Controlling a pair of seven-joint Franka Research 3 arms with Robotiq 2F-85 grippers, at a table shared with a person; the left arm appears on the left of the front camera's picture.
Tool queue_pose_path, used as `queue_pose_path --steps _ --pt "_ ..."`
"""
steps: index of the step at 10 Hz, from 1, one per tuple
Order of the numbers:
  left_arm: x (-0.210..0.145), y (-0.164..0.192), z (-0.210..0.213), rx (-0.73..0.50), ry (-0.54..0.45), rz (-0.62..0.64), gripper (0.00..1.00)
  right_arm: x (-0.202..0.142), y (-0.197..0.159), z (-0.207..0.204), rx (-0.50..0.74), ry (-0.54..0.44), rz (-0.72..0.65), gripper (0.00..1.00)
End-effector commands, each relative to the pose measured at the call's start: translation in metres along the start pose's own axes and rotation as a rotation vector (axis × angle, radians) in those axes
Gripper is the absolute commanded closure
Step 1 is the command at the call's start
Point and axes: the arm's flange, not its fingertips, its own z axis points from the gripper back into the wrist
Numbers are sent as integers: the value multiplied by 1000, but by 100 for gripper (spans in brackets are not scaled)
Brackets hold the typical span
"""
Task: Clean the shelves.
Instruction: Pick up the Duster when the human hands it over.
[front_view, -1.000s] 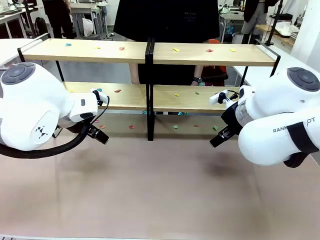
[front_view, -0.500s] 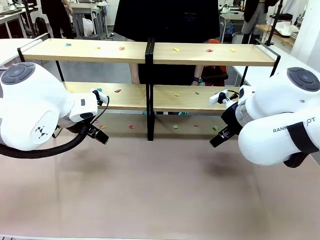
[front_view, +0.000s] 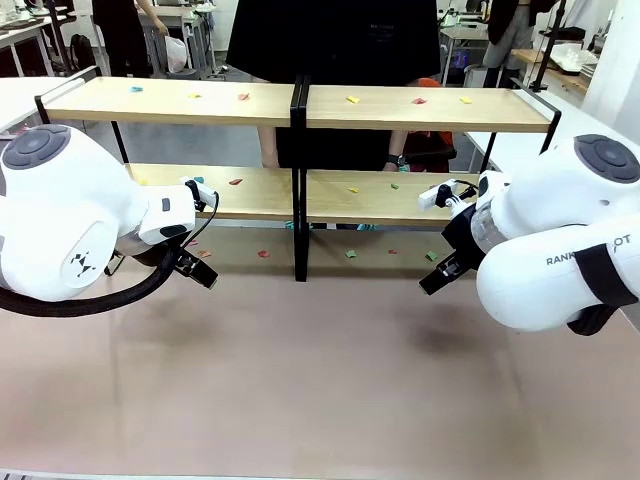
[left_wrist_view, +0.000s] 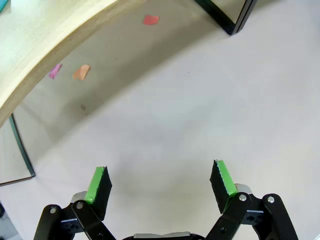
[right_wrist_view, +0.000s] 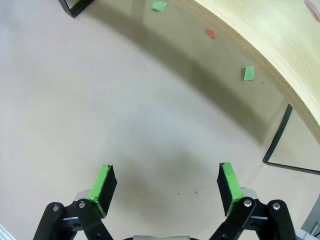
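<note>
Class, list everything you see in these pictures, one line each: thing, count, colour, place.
shelves: one two-tier rack, light wood on a black frame, far side of table
paper scraps: many; red, yellow, green, teal; both tiers and the table beneath
table: one, beige, foreground
people: three; one, black top, behind shelves, others further back at left and right
left arm: one, white, left
right arm: one, white, right
left fingers: two, black with green pads, open above table
right fingers: two, same, open above table

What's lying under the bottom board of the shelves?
Small red, green and orange paper scraps on the tabletop. Left arm and right arm hide the shelves' ends.
</note>
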Motion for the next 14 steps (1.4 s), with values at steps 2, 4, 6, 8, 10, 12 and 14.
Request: queue_pose_path --steps 2,4,6,8,10,12,14 --pt "-15 14 71 -225 -34 -72 0 8 -3 63 171 18 28 0" --pt "-52 33 191 -262 -72 -58 0 -5 -32 191 252 -7 -205 0" --pt "-78 45 253 -62 -147 -32 0 -36 -41 263 104 -140 -245 0" --pt "-113 46 313 2 -365 -46 0 -65 -55 330 -19 -296 -274 0" --pt "-130 55 338 98 -545 5 0 -73 -68 363 -66 -417 -289 0" --pt "-128 57 345 100 -660 -21 0 -69 -77 365 -45 -446 -297 0" --pt "-136 50 353 90 -803 -63 0 -69 -83 370 -28 -518 -282 0"
